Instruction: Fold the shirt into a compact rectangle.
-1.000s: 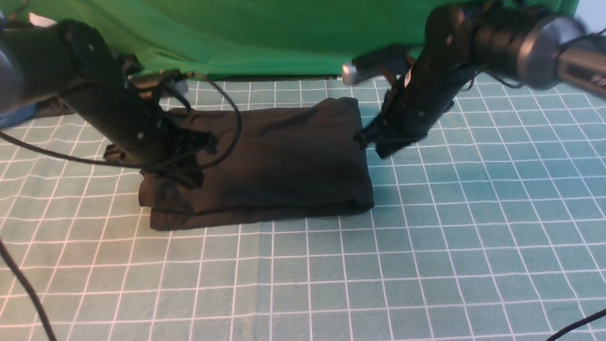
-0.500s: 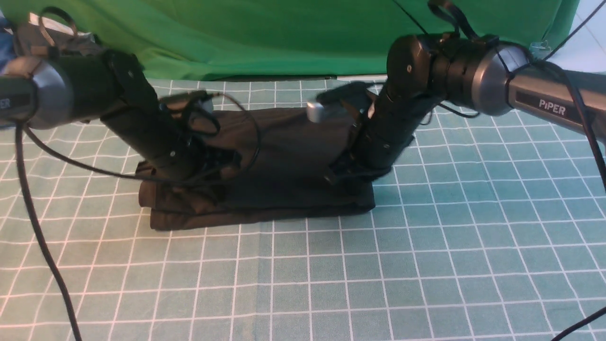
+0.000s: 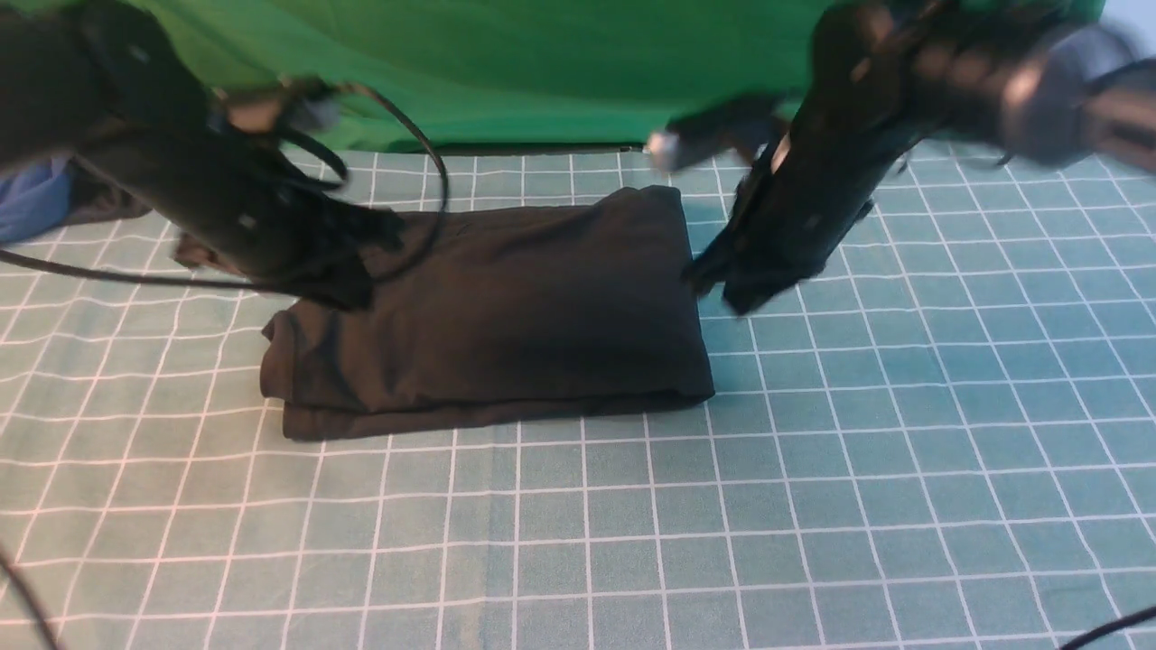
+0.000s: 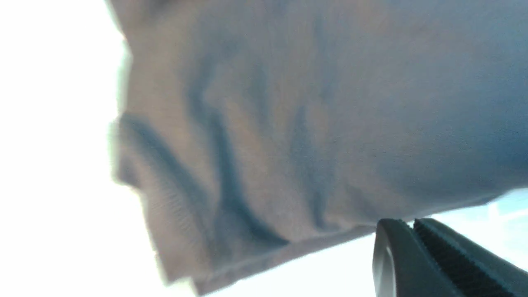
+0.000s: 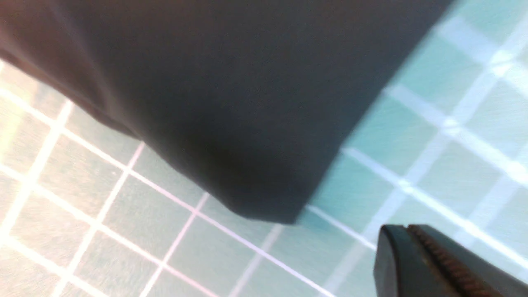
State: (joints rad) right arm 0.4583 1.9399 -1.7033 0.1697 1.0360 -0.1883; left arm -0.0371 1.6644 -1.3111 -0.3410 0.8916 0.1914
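Note:
The black shirt [image 3: 506,307] lies on the gridded mat as a folded rectangle, its layers stacked along the near edge. My left gripper [image 3: 355,287] hangs over the shirt's far left corner, blurred. In the left wrist view it [image 4: 412,225] is shut, nothing between the jaws, just off the edge of the shirt [image 4: 288,123]. My right gripper [image 3: 722,291] hovers beside the shirt's right edge. The right wrist view shows it [image 5: 406,230] shut and empty above the mat, a little apart from a corner of the shirt [image 5: 231,103].
The teal gridded mat [image 3: 813,496] covers the table. A green backdrop [image 3: 542,63] hangs along the far side. At the far left edge lie a blue garment [image 3: 32,203] and a dark grey one [image 3: 108,206]. A black cable [image 3: 441,194] loops off the left arm.
Half a second ago both arms were lower and closer in, over the shirt's two ends. Both have since lifted and drawn outward. The shirt stays folded in place.

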